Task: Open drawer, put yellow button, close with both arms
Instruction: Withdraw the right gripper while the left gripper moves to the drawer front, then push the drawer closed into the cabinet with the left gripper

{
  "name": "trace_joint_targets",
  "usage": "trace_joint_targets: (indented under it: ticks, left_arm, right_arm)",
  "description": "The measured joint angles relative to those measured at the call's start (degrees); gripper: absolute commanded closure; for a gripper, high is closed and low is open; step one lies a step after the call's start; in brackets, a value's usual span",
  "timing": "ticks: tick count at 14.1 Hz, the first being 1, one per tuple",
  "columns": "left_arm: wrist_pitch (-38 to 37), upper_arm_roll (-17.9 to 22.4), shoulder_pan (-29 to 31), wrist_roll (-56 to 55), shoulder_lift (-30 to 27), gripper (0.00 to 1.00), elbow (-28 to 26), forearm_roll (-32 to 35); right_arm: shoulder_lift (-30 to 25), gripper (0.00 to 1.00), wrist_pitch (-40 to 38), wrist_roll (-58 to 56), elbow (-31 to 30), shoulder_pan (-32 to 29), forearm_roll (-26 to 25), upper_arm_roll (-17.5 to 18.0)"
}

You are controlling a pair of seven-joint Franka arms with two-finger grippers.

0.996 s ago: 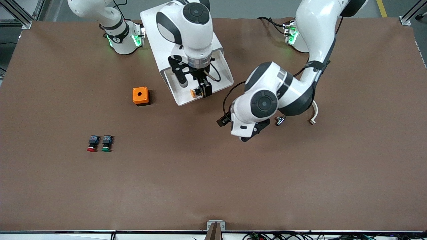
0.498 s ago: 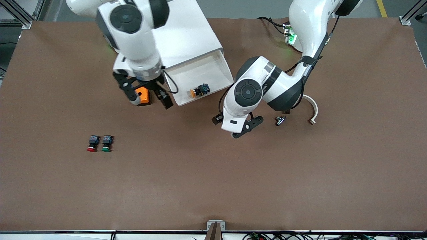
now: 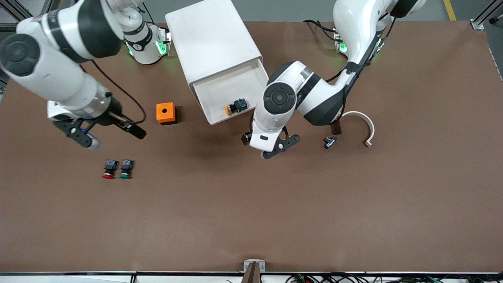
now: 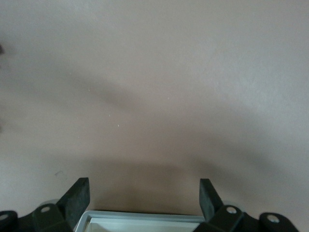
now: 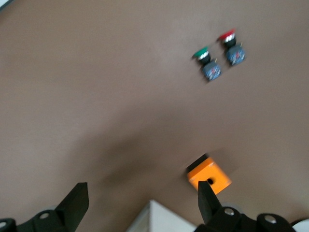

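Observation:
The white cabinet (image 3: 214, 43) has its top drawer (image 3: 228, 88) pulled out. Inside lies the yellow button (image 3: 234, 107), on its side near the drawer's front wall. My left gripper (image 3: 265, 146) hangs open over the table just in front of the drawer. In the left wrist view the drawer's front rim (image 4: 145, 217) lies between the spread fingers of this gripper (image 4: 145, 195). My right gripper (image 3: 112, 136) is open and empty over the table toward the right arm's end, also seen as the right gripper (image 5: 144, 200) in its wrist view.
An orange box (image 3: 165, 113) with a hole stands beside the drawer; the same orange box (image 5: 208, 177) shows in the right wrist view. A red button (image 3: 109, 169) and a green button (image 3: 125, 169) lie nearer the front camera. A small metal part (image 3: 330, 141) and a white curved piece (image 3: 363, 124) lie by the left arm.
The right gripper left the yellow button in the drawer and swung away past the orange box toward its own end. The left gripper moved closer to the drawer's front.

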Motion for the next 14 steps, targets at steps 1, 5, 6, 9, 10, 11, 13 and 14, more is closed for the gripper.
trace_joint_targets:
  ticks: [1, 5, 6, 9, 10, 11, 13, 14]
  left_arm:
    - [0.0, -0.5, -0.4, 0.0, 0.0, 0.00, -0.3, 0.0]
    - [0.0, -4.0, -1.2, 0.0, 0.0, 0.00, -2.2, 0.0]
    - [0.0, -4.7, -1.2, 0.0, 0.0, 0.00, -2.6, 0.0]
    - [-0.1, -6.0, -1.2, -0.2, -0.1, 0.00, -3.8, -1.1]
    - [-0.1, -6.3, -1.2, -0.3, -0.1, 0.00, -4.3, -2.0]
    - [-0.4, -6.5, -1.2, -0.3, -0.2, 0.00, -4.8, -3.3]
    - [-1.5, -6.6, -1.2, -0.8, -0.2, 0.00, -5.5, -6.4]
    - [-1.8, -6.6, -1.2, -1.1, -0.2, 0.00, -5.8, -7.7]
  right_arm:
    - [-0.2, 0.00, -0.5, -4.4, 0.0, -1.9, 0.0, 0.0]
    - [-1.2, 0.00, -1.5, -19.9, 0.0, -8.1, 0.1, 0.0]
    - [-1.6, 0.00, -1.6, -23.2, 0.0, -9.2, 0.1, 0.0]
    - [-3.6, 0.00, -2.1, -31.6, 0.0, -11.2, -1.3, 0.0]
    - [-4.6, 0.00, -2.3, -33.0, 0.0, -11.4, -2.6, 0.0]
    - [-5.7, 0.00, -2.8, -33.7, 0.0, -11.4, -3.7, 0.1]
    - [-8.0, 0.00, -3.5, -34.1, 0.0, -11.4, -4.6, 0.3]
    - [-9.0, 0.00, -3.7, -34.1, 0.0, -11.4, -4.7, 0.4]
